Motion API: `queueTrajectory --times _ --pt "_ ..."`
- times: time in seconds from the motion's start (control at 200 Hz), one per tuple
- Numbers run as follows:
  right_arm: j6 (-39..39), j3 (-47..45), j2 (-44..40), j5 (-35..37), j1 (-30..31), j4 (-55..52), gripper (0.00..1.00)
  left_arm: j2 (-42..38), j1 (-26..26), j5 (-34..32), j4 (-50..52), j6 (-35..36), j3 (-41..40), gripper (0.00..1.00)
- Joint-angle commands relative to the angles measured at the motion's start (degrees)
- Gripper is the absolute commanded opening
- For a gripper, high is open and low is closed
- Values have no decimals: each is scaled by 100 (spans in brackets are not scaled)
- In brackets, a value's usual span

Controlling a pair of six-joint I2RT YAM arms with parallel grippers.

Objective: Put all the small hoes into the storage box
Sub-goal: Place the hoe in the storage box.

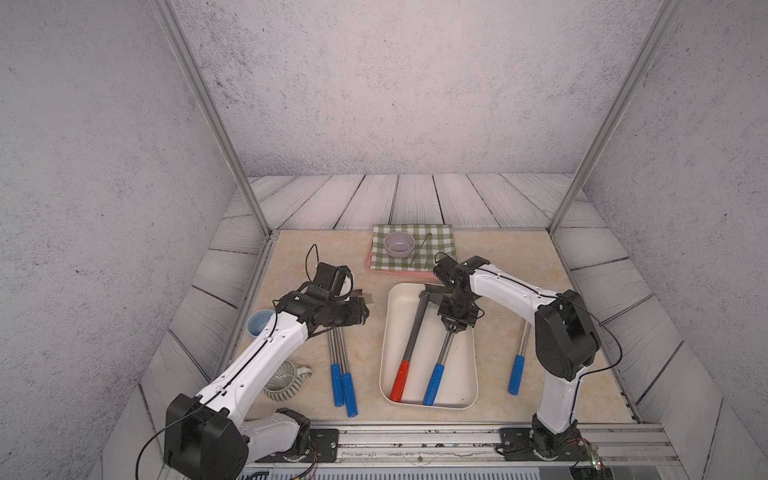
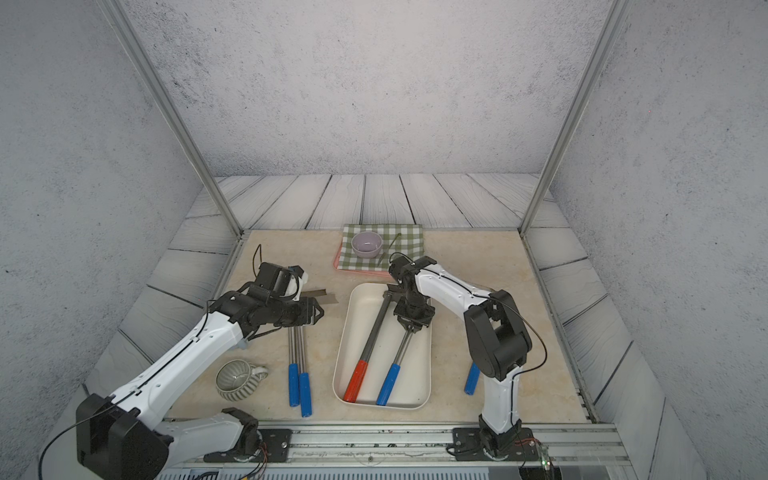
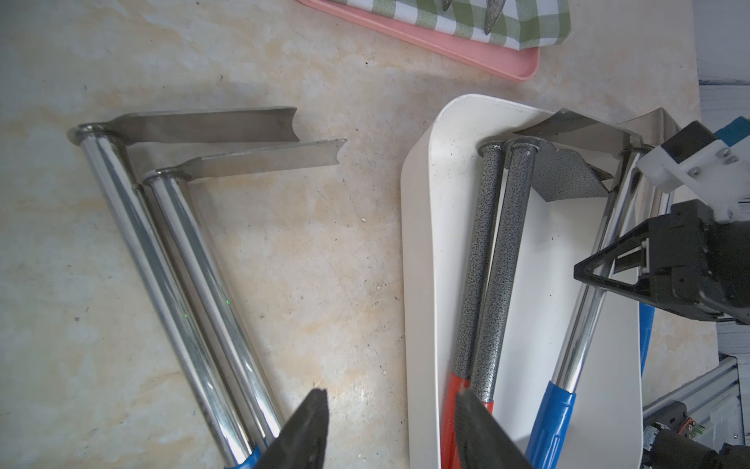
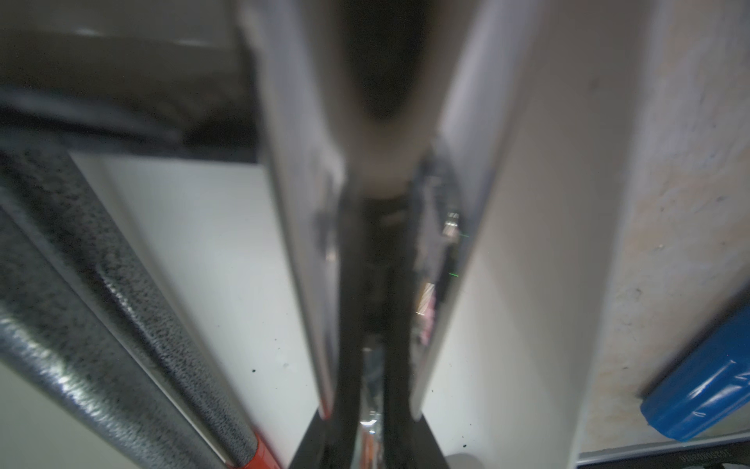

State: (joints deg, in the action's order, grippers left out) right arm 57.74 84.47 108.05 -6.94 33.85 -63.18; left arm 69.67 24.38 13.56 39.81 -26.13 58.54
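Wears white on left arm (image 1: 274, 345) and right arm (image 1: 503, 289), black at the joints (image 1: 565, 332). Runs a thin black cable (image 1: 247, 359) along each arm toward the claw. Ends in black triangular fingers (image 3: 308, 430) at the left claw (image 3: 391, 396); behind the right claw (image 1: 454, 329), carries a white screwed mount (image 3: 686, 166) with a blue tab (image 3: 735, 126).
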Motion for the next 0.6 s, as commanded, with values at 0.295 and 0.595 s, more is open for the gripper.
queueTrajectory --times 0.295,0.595 --pt "115 57 -554 -154 69 -452 22 152 -64 138 -193 -50 -17 54" --pt "113 -322 -375 -334 79 -165 22 156 -57 156 -211 -50 -16 54"
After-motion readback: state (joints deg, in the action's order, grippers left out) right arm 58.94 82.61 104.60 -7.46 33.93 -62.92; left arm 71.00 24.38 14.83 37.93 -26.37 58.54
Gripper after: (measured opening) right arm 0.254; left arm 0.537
